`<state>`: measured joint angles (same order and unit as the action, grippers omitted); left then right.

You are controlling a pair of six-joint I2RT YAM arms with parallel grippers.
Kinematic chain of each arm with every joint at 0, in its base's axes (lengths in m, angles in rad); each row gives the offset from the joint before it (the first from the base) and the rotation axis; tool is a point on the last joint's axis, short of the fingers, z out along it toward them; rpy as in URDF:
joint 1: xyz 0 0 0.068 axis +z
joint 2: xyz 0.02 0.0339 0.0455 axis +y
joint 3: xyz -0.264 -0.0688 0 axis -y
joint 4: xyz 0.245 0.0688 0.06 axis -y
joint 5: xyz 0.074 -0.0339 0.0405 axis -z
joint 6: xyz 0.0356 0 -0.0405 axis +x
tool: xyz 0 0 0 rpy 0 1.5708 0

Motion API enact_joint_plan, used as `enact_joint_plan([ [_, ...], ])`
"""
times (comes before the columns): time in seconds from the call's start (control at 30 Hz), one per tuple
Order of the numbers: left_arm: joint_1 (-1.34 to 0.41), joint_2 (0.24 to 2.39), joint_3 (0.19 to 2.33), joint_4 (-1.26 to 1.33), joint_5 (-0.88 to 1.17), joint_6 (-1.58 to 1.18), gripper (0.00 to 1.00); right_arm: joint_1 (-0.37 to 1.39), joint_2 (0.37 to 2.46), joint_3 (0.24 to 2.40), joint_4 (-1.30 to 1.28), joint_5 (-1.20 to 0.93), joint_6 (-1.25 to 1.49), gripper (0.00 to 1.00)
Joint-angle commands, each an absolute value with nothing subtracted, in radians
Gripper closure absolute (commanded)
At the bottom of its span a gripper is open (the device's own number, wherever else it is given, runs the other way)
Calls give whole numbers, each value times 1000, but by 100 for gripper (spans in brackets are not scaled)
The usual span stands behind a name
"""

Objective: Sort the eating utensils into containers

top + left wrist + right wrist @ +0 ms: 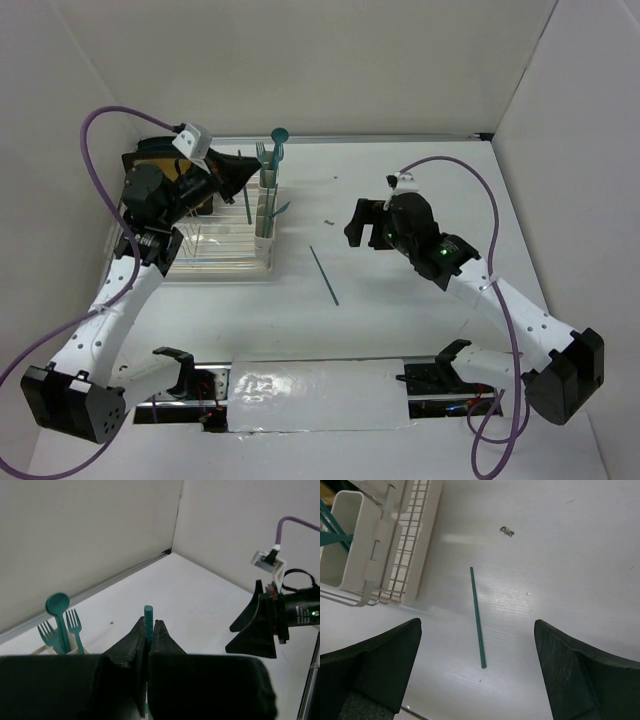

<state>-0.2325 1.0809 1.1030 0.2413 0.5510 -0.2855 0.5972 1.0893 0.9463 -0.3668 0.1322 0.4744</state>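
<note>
While the left gripper [148, 632] pinched a slim teal-green plastic utensil handle [148, 614] just left of the row of tall cream-white rectangular plastic cups [266, 228], the right gripper [355, 228] hung right of that row, fingers spread wide. Below it, 1 thin teal-green plastic utensil [477, 617] lay flat on the white table [420, 330]. A teal spoon [59, 611] and 2 teal forks [75, 625] stood upright in the row's farthest cup.

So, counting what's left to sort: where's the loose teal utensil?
In the top view the teal utensil lies flat on the table, just right of the dish rack and apart from it, the open right gripper close on its right.
</note>
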Motion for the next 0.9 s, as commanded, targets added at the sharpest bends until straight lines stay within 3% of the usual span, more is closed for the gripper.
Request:
enact_joint_plan([
  [0.0,-201,1049,1028,368,552,-296,100,592,1104,948,-311,160,472,0],
  [0.67,-196,1213,888,621,580,-353,100,644,1298,917,-235,81,402,0],
  [0.87,-207,1221,859,626,597,-302,89,666,1382,936,-198,48,380,2],
])
